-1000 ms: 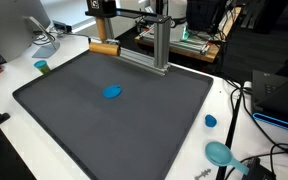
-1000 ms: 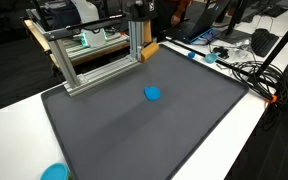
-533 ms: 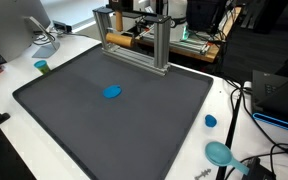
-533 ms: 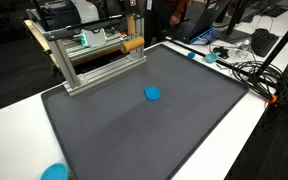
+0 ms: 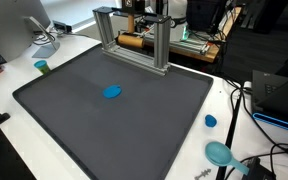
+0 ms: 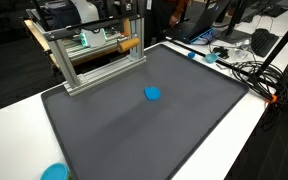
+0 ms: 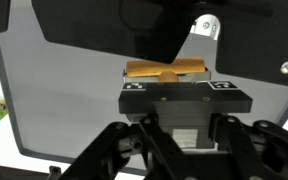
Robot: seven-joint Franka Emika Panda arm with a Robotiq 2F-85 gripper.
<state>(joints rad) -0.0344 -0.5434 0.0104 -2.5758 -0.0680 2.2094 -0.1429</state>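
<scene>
The wooden roller (image 7: 164,70) is pinched in the gripper (image 7: 168,86), whose jaws are pressed onto its upright handle. It is held approx. level, w/ both ends sticking out past the gripper. In an exterior view the roller (image 5: 132,41) is seen through the opening of the aluminium frame (image 5: 165,48), just under the gripper and up off the dark mat (image 5: 84,125). Whether the roller touches a post or rail can't be told. From the opposite angle it is seen close beside the frame's end post (image 6: 142,40).

Judgement on doing this step well:
- The pinch should be kept firm and centred so the roller isn't allowed to twist.
- The roller is best carried level, its long axis parallel to the frame's rails.
- Moves should be made slowly, since the posts stand v. near either side of the gripper and an end could be caught.
- Clearance is better checked in the exterior views. The wrist view is mostly filled by the gripper itself.

The blue disc (image 5: 112,92) lies on the mat, below and well apart from the gripper. No clash w/ it is expected. The white desk (image 6: 14,118) carries the mat.
</scene>
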